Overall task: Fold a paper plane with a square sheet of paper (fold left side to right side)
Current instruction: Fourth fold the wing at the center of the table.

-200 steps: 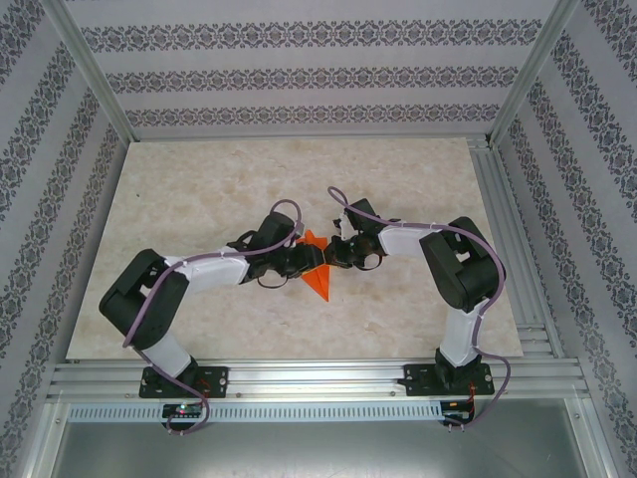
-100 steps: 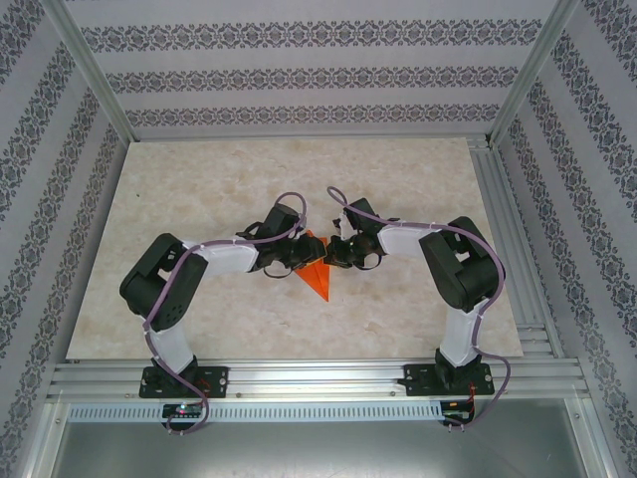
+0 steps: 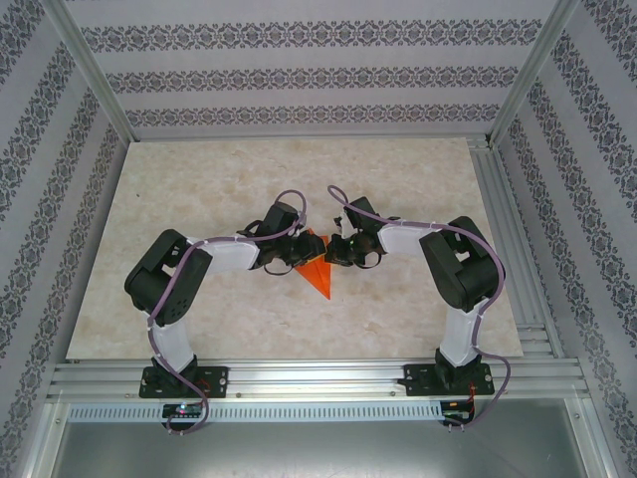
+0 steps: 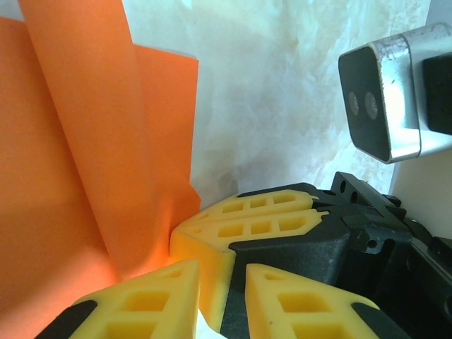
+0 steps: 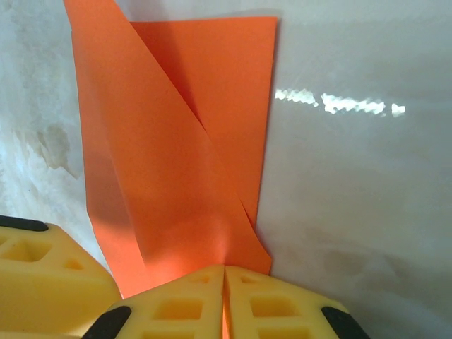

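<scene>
Since a second ago the left arm has pulled its elbow in toward the middle of the table (image 3: 199, 179) and pushed its wrist closer to the paper, so less orange shows above the grippers; the right arm has not budged. From where I stand, the square sheet of paper (image 3: 320, 279) lies flat at mid-table between the two wrists, its visible part a triangle pointing at the arms' bases. The left gripper (image 3: 290, 259) and right gripper (image 3: 334, 251) nearly meet over it. I judge the job to be midway: the sheet is already creased into overlapping layers, but it is no slim dart yet, so the narrowing folds and final centre crease look undone. The overhead view gives the layout and hides the fingers. The right wrist view shows what it cannot: the right gripper (image 5: 224, 272) clenched tight on the near edge of the paper (image 5: 183, 162), with a diagonal flap lying over a squarer layer. The left wrist view shows the left gripper (image 4: 220, 282) with its fingers a little apart and no paper between them that I can make out; the sheet (image 4: 70, 176) rises in a standing fold just beside its left finger.
</scene>
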Available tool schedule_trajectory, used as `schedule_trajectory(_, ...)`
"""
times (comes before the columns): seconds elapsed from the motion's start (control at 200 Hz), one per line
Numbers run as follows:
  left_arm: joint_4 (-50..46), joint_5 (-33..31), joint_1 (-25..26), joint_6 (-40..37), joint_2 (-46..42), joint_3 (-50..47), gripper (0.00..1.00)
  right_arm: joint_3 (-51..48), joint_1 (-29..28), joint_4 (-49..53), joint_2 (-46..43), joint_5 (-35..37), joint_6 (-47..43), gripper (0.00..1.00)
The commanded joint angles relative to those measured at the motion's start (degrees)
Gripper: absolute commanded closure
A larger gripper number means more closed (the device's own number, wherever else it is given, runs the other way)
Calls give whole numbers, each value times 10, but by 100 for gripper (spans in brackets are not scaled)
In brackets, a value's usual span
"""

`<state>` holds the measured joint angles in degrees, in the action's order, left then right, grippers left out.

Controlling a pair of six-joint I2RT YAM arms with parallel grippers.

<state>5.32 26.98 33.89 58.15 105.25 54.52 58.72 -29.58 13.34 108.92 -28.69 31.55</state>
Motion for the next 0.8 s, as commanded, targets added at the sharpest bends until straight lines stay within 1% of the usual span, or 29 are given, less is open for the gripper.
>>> schedule_trajectory(0.0,47,-33,-11,18,30,-23,76,1,-11,21,21,15,-17,90)
schedule_trajectory(0.09,62,-29,-13,20,17,-32,76,1,-10,22,21,16,-17,90)
schedule_trajectory(0.395,44,-35,-17,7,-29,-31,75,1,-12,23,23,16,-18,90)
schedule_trajectory(0.644,63,-18,-17,17,9,-14,75,1,-13,24,24,16,-19,90)
schedule_trajectory(0.799,62,-18,-17,16,33,1,75,2,-12,24,24,17,-19,90)
